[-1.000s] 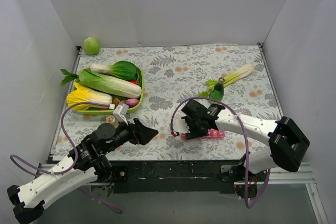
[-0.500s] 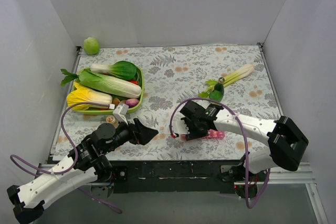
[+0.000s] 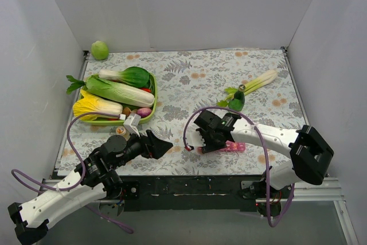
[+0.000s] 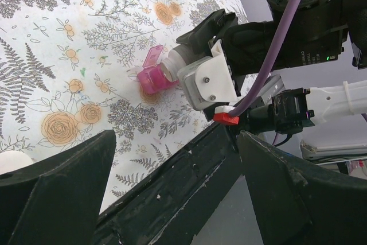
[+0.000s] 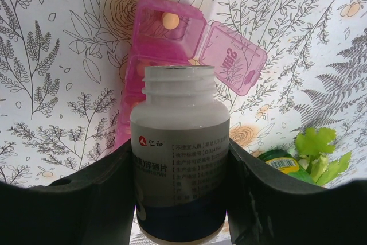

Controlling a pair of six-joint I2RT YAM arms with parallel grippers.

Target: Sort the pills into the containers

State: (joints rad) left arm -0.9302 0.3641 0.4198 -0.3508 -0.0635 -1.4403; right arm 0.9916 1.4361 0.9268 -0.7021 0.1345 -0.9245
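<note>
A narrow pink pill organizer [image 5: 155,44] lies on the floral mat, its end lid [image 5: 232,58] flipped open. One round tan pill [image 5: 170,21] sits in that open compartment. My right gripper [image 5: 180,159] is shut on a white, uncapped pill bottle [image 5: 179,142], whose mouth hangs just over the organizer. From above, the right gripper [image 3: 203,142] covers the organizer's [image 3: 234,147] left end. My left gripper [image 3: 166,143] is open and holds nothing, raised near the table's front edge. In its own view the left gripper [image 4: 178,199] faces the organizer [image 4: 150,78].
A green oval tray [image 3: 148,116] of vegetables stands at the left, and a small round object [image 3: 121,131] lies in front of it. A green ball [image 3: 100,50] rests in the far left corner. A bunch of celery and a dark green item [image 3: 237,102] lie behind the right arm.
The right gripper has stayed in place with the bottle. The left arm has not moved.
</note>
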